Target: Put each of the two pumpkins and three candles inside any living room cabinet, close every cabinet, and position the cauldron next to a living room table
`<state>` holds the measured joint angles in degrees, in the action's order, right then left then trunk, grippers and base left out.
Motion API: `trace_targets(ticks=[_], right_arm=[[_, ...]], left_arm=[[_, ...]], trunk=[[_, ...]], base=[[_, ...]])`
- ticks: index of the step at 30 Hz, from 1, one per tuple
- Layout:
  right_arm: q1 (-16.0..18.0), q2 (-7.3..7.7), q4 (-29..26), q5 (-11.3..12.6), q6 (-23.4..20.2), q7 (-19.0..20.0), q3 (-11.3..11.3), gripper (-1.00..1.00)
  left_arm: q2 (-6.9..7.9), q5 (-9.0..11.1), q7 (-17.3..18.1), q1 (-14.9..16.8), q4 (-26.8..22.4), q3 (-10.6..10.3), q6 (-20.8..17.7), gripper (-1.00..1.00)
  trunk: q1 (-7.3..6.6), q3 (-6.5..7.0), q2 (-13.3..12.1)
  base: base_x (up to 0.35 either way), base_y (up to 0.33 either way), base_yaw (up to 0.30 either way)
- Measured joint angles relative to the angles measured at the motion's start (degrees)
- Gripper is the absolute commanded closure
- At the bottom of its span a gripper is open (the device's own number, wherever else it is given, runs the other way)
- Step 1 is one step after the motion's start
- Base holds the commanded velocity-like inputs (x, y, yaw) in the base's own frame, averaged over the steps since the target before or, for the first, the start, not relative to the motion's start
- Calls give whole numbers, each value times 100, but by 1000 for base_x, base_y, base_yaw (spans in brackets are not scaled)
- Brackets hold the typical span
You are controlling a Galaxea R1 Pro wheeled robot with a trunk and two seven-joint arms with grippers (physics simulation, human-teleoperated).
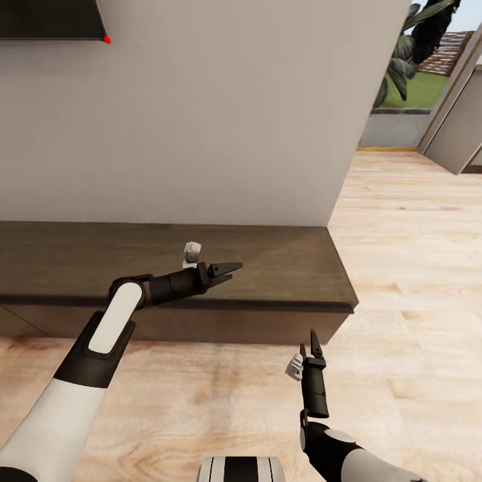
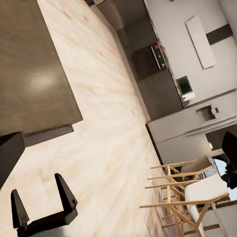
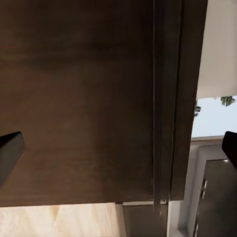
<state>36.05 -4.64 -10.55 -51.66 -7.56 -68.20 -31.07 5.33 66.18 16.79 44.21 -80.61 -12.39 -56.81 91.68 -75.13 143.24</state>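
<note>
robot faces the closed cabinet; left gripper and right gripper both apart, empty. next: open a front.

Cabinet left end cut off

cabinet: 1, long low dark-brown unit, ahead of both grippers
left gripper: 1, jaws apart, over the cabinet top
right gripper: 1, just before the cabinet front
arms: 2
gripper fingers: 2 per gripper
chairs: at least 2, pale wood, well beyond the left gripper
wall screen: 1, above the cabinet
</note>
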Motion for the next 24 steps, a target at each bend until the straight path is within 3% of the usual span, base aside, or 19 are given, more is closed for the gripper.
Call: trace_targets(ticks=[4,10,24], right_arm=[[-1,6,0,-24,0,-9,-4,-100],[-18,6,0,-420,1,-36,3,-100],[-54,-9,0,-460,10,-35,5,-100]], left_arm=[[-40,1,-7,-7,1,-7,2,-100],[-125,-6,-9,-9,1,-9,3,-100],[-129,-11,-9,-9,1,-9,3,-100]], trunk=[[0,0,0],[0,0,0],[0,0,0]], base=[[278,-49,0],[229,-19,0],[9,0,0]])
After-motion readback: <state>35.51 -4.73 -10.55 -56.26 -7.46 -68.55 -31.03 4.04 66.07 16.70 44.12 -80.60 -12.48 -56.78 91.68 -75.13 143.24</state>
